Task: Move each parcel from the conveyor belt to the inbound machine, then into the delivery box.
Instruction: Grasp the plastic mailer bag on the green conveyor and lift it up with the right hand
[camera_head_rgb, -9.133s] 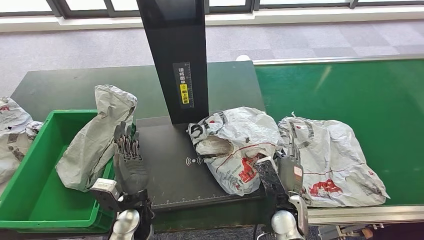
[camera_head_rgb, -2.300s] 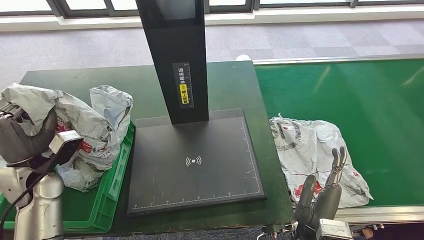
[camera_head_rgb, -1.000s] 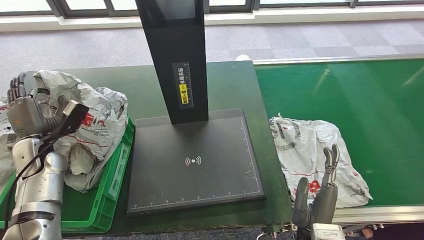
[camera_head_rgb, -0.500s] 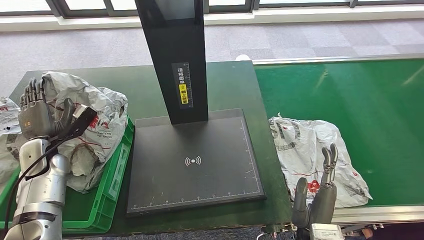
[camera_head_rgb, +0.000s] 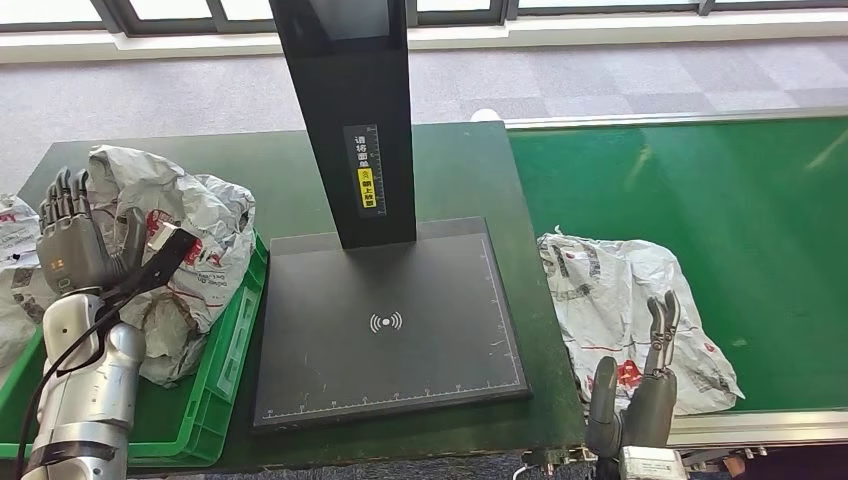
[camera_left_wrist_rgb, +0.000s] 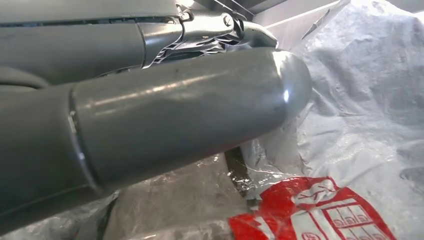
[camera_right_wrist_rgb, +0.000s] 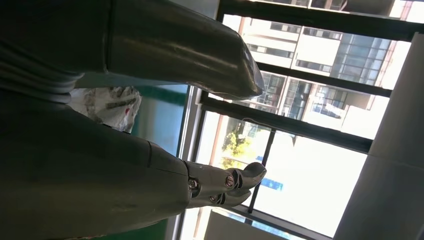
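Parcels: one grey-and-red bag (camera_head_rgb: 640, 320) is lying on the green conveyor belt (camera_head_rgb: 740, 200), just right of the black inbound machine (camera_head_rgb: 390, 320). Another (camera_head_rgb: 175, 250) is sitting in the green delivery box (camera_head_rgb: 235, 340) at left. Left hand (camera_head_rgb: 75, 245) is hovering beside it, fingers spread, holding nothing. Right hand (camera_head_rgb: 640, 385) is upright near belt's near edge, fingers apart, empty.

Green delivery box (camera_head_rgb: 215, 390) largely hidden under parcels, far-left parcel (camera_head_rgb: 12, 260) cut off by frame edge
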